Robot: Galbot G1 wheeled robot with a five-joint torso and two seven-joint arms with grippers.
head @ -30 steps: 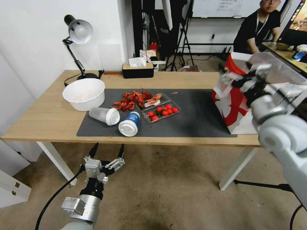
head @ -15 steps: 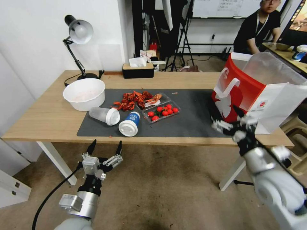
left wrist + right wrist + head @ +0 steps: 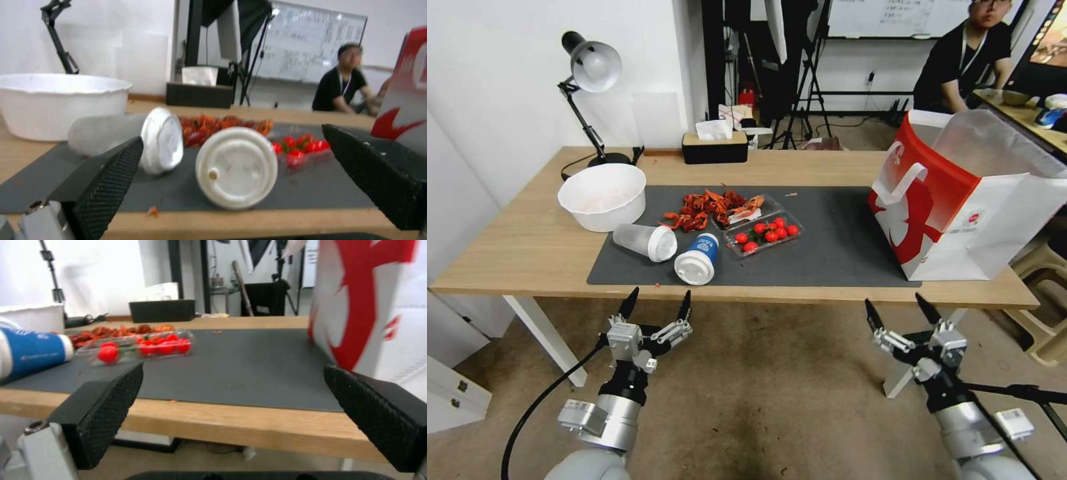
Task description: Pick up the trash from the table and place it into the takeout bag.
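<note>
Left gripper [image 3: 657, 305]: jaws apart, empty, below the tabletop's [image 3: 527, 247] front edge.
Right gripper [image 3: 897, 308]: jaws apart, empty, below the front edge.
Takeout bag [image 3: 954, 200]: upright, right end.

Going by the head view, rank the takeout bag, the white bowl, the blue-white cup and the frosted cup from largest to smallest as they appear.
1. takeout bag, by far the largest.
2. white bowl.
3. frosted cup and blue-white cup: both lie on their sides at a similar distance and look alike in size, so I won't rank them.
</note>
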